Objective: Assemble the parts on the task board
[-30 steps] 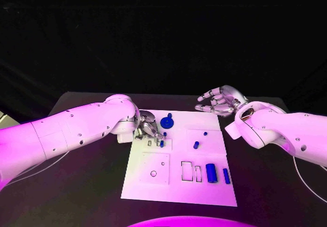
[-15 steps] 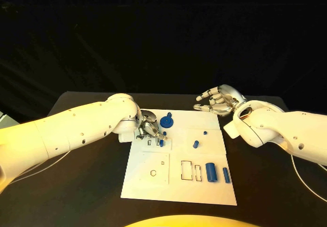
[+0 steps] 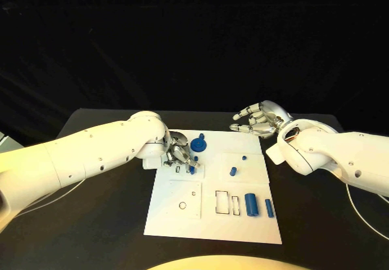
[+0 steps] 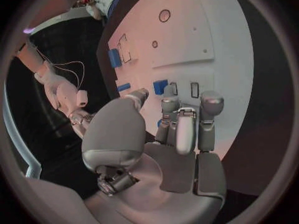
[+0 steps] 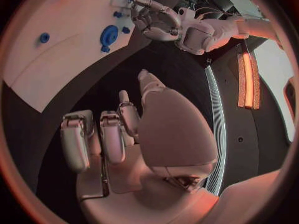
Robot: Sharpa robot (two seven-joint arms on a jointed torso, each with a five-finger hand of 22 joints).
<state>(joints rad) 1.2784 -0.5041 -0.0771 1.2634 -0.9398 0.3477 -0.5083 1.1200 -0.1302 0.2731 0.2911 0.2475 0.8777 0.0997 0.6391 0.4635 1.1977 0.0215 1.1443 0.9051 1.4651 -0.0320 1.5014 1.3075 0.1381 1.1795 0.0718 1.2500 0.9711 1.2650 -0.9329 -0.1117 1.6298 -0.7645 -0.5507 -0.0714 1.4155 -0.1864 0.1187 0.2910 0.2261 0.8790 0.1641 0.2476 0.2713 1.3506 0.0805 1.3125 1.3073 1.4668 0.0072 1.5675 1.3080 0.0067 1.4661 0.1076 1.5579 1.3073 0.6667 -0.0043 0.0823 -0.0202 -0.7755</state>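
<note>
The white task board (image 3: 212,222) lies mid-table. My left hand (image 3: 177,153) hovers low over its far left part, fingers bent down around a small blue piece (image 3: 192,169) that stands beside two narrow slots. In the left wrist view the thumb tip (image 4: 141,93) and a fingertip flank that blue piece (image 4: 161,87); whether they grip it is unclear. A blue gear-like disc (image 3: 199,146) sits just beyond the hand. My right hand (image 3: 259,120) hangs off the board's far right corner, fingers loosely bent, holding nothing.
Two small blue pegs (image 3: 233,171) (image 3: 244,158) stand mid-board. A thick blue cylinder (image 3: 251,205) and a slimmer one (image 3: 269,208) lie at the near right beside outlined slots. The right wrist view shows the disc (image 5: 109,35) and my left hand (image 5: 156,22).
</note>
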